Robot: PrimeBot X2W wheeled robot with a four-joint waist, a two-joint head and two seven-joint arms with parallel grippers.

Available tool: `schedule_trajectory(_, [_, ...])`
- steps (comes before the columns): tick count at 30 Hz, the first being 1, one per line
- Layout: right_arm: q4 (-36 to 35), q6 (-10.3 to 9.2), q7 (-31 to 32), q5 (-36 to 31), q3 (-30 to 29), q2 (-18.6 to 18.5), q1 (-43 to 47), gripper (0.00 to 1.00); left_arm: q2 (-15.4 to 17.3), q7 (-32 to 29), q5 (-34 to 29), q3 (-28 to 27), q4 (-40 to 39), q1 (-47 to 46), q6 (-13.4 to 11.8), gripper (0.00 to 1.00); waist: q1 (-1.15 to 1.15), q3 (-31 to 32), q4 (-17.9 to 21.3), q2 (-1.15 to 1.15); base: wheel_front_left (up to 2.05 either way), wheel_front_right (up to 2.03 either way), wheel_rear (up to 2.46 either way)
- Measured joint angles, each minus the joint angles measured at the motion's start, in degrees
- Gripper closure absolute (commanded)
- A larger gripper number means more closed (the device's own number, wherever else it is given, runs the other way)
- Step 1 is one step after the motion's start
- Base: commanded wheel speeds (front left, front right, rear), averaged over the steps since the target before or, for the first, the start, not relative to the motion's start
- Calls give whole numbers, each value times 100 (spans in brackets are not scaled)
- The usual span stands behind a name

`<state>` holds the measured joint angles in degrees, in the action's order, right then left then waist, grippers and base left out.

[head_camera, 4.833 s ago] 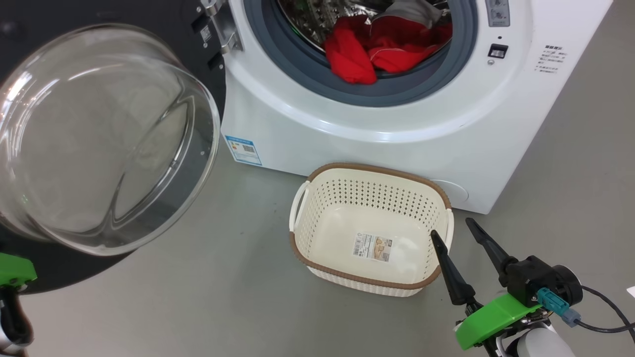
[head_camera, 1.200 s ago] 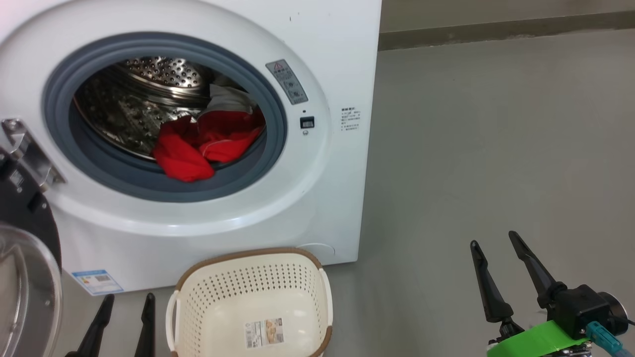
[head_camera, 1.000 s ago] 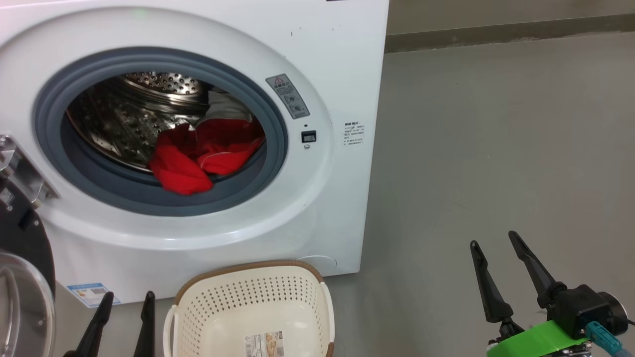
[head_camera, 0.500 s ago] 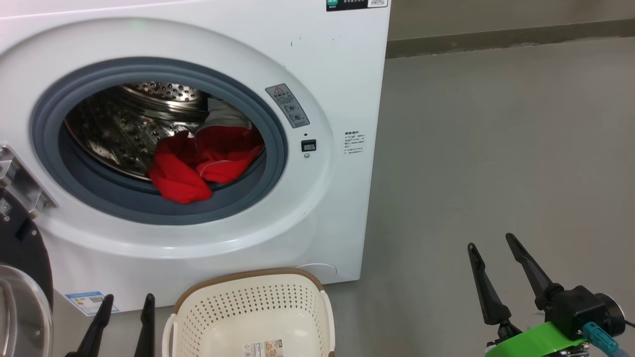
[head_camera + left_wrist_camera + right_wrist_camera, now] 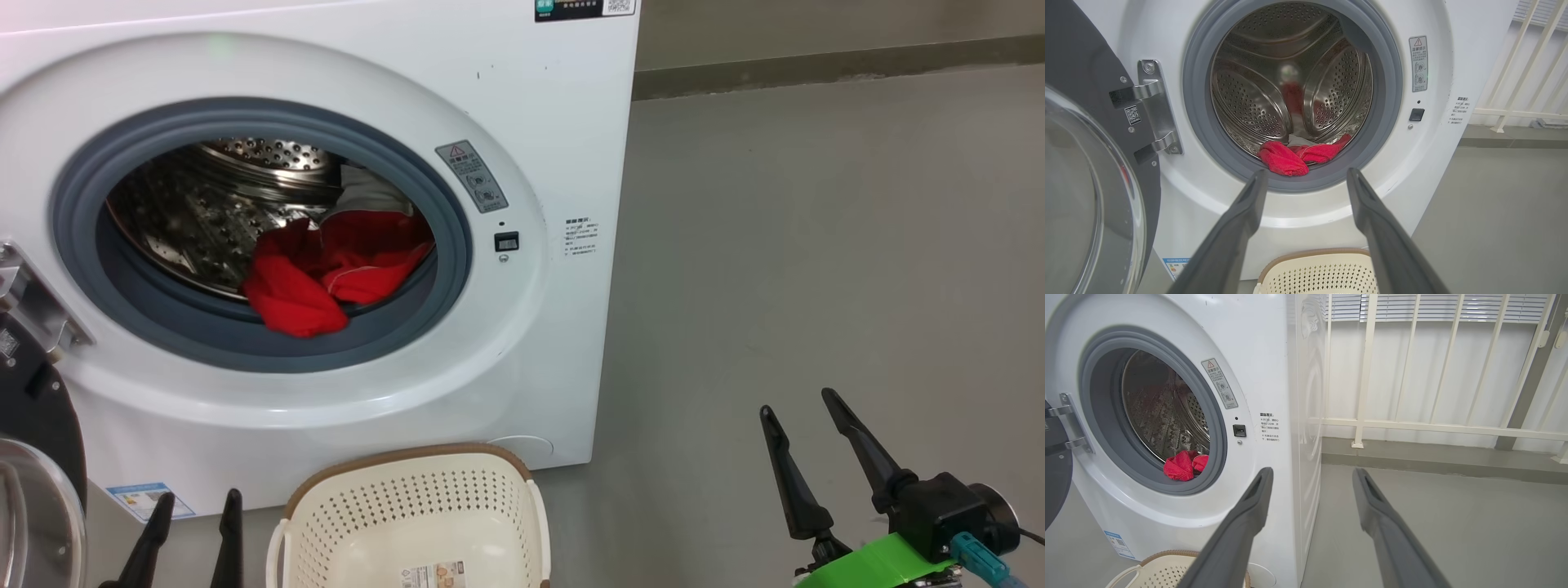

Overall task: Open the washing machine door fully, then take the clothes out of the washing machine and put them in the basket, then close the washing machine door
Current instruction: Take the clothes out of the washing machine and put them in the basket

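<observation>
With the washing machine door (image 5: 1081, 61) standing wide to its left, the left end effector (image 5: 1306, 172), spread apart, faces the clothes (image 5: 1284, 159) just ahead. It should reach deep, pinch a thick fold and lift over the grey ring (image 5: 1298, 184); the basket (image 5: 1314, 252) sits directly below.

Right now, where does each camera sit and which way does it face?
Head: high, looking down at the washing machine, clothes, basket; left gripper and right gripper low, jaws open.
Left wrist: on the left arm, facing straight into the drum; own jaws open, door at left.
Right wrist: on the right arm, facing the machine's right edge and a railing; own jaws open.
Both wrists share the clothes and basket.
</observation>
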<state>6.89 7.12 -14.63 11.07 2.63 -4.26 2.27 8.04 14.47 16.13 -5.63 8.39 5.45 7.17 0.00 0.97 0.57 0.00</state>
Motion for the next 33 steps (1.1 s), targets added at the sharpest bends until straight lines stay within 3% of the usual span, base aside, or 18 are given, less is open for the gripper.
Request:
schedule_trajectory(13, [-3, 0, 0, 8, 62, -24, -20, 0, -88, 0, -107, -214, 303, -567, -5, 0, 0, -238, -47, 0, 0, 0, 0])
schedule_trajectory(26, [-119, 0, 0, 8, 154, -36, -597, 0, -172, 1, -294, -235, 1034, -2022, -19, 0, 0, -1079, -106, 0, 0, 0, 0])
schedule_trajectory(33, [-163, 0, 0, 4, 122, -35, -891, 0, -269, 1, -404, -276, 1534, -2787, -148, 0, 0, -1548, -123, 0, 0, 0, 0])
